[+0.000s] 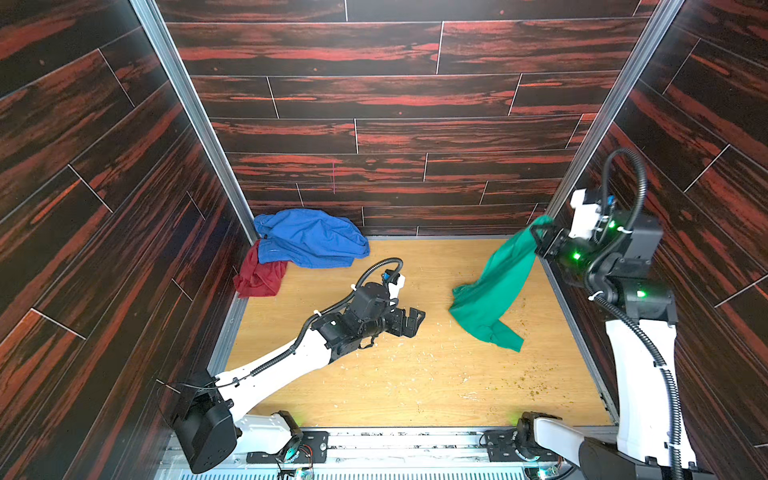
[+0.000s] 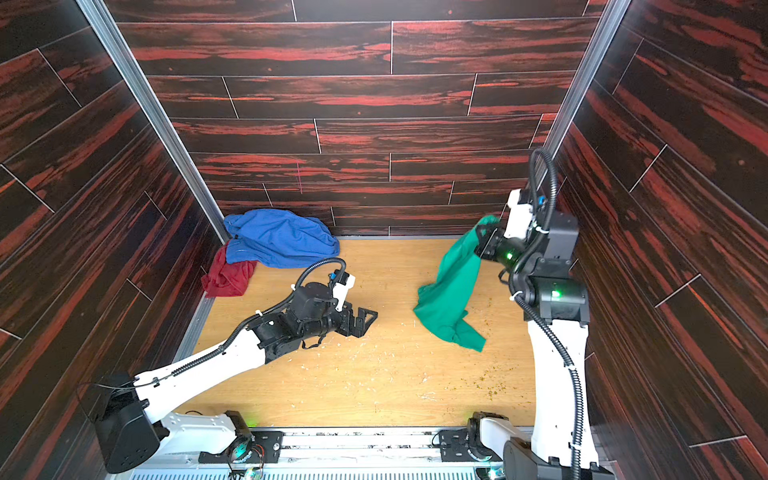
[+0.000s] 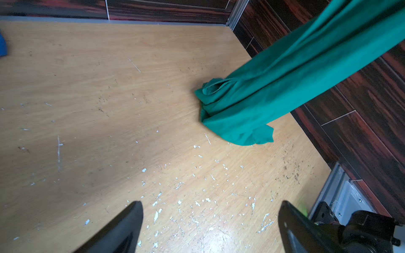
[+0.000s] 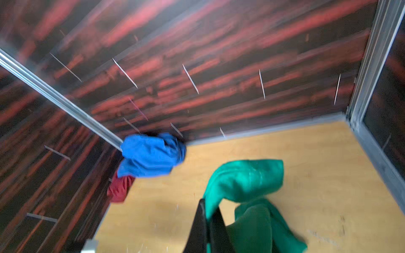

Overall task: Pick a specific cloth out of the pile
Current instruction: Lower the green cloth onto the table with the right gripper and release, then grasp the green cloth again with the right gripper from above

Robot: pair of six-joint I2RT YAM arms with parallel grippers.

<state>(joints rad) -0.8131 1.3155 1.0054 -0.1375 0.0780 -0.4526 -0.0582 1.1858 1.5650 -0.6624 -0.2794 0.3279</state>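
1. The green cloth is soft and plain. It is one deep green all over, with no pictures on it
2. It hangs in a long slanted strip over the right side of the table. Its top end is up high by the right wall. Its low end is bunched in folds and looks to rest on the wood, with one flap sticking out toward the front
3. The right pincer is clenched on the top end of the green cloth. In the right wrist view its black fingers are close together with green cloth squeezed between them
4. The pile sits in the far left corner, well apart from the green cloth. A big blue cloth lies on top, and a dark red cloth peeks out from under it by the left wall
5. The left pincer is released, with its jaws wide apart and nothing in them. It is low over the middle of the table, between the pile and the green cloth, and touches neither
6. Little white flecks and dark crumbs lie on the wood
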